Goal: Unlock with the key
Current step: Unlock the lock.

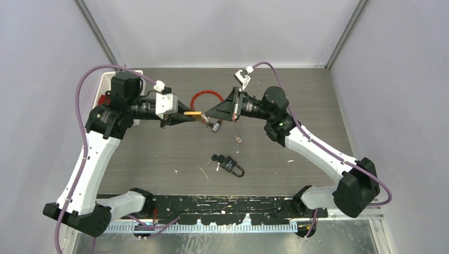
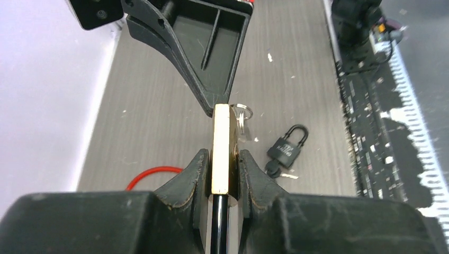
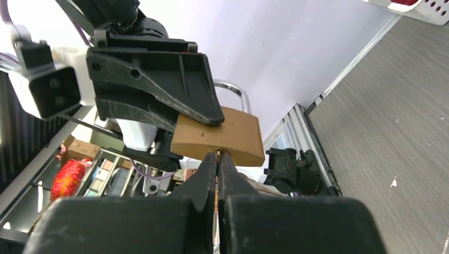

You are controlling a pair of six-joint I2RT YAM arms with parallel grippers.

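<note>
Here the left hand clenches the brass padlock above the tabletop; the right hand pinches the key at its underside.

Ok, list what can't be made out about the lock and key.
Key: hidden between the right gripper's shut fingers, right wrist view; how deep it sits, unknown.
Padlock shackle: mostly behind the left gripper, both wrist views; locked or open, unclear.
Keyhole: too small in the top view.
</note>
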